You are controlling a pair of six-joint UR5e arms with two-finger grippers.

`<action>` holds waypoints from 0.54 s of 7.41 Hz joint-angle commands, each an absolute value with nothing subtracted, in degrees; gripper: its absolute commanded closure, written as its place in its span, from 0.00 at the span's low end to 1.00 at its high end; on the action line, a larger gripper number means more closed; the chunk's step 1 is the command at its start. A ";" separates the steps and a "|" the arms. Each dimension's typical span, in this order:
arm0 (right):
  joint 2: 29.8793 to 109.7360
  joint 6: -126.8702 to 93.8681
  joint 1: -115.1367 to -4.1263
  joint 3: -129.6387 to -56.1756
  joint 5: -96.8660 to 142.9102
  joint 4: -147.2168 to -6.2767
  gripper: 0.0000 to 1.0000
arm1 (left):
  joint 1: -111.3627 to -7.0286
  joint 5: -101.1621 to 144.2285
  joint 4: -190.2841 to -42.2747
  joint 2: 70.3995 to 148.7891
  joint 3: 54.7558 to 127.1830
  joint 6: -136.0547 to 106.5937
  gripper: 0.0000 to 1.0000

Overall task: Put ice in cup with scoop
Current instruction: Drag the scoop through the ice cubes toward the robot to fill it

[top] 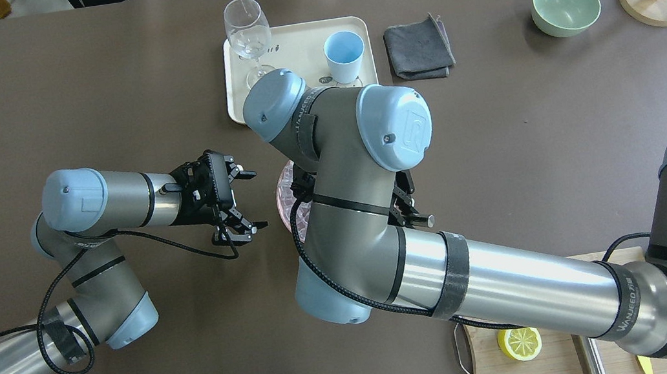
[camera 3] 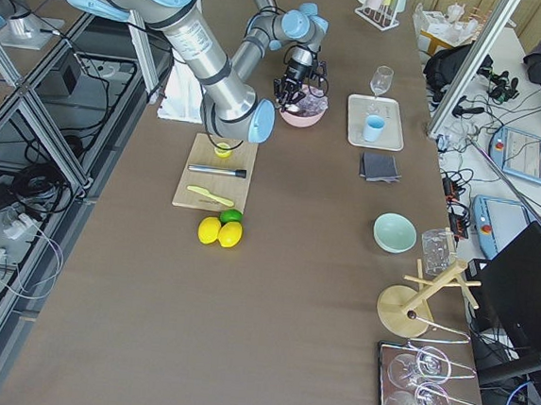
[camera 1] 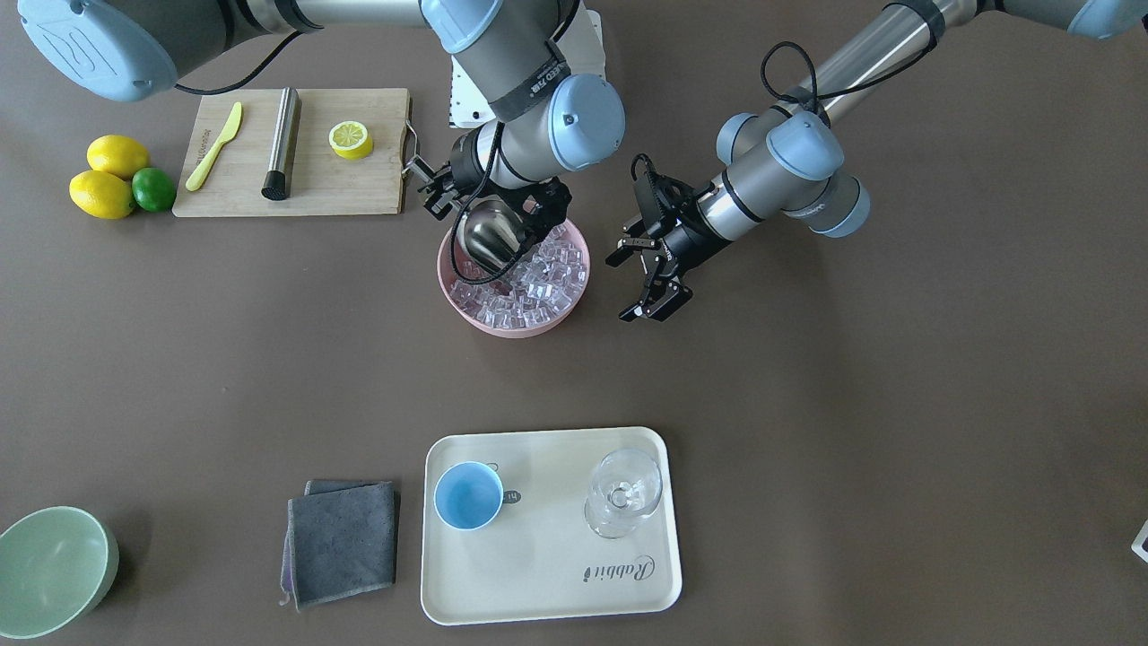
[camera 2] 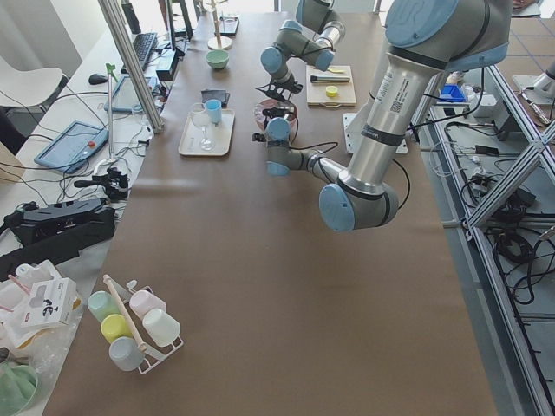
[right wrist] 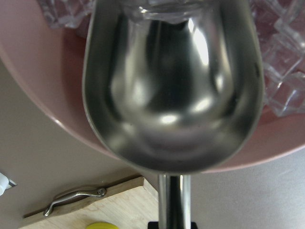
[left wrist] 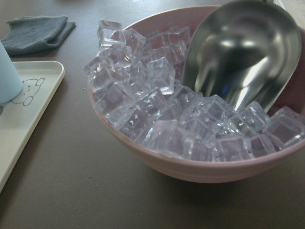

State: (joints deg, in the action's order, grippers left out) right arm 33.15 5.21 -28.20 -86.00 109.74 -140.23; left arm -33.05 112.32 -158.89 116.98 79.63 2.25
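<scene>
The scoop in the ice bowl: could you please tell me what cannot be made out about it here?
The scoop has its front lip cut off by the top edge in the right wrist view, and behind ice in the left wrist view.
Handle end: cut off by the right wrist view's bottom edge.
Pink bowl: nearly all hidden by the right arm in the overhead view.
Single cubes: too small in both side views.

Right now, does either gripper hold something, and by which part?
The right gripper holds the shiny stainless-steel scoop by its thin cylindrical handle. The left gripper, jaws open, holds nothing.
</scene>
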 commanded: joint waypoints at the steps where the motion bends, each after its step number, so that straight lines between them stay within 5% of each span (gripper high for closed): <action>1: 36.47 5.36 -28.04 -90.78 108.99 -136.23 1.00 | -33.05 112.32 -158.91 116.90 79.72 2.20 0.01; 4: 41.73 5.36 -28.04 -96.75 106.62 -129.22 1.00 | -33.05 112.32 -158.91 116.89 79.80 2.20 0.01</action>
State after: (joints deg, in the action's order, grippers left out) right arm 38.70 5.36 -28.04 -93.62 107.92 -133.43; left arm -33.05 112.32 -158.91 116.91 79.75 2.20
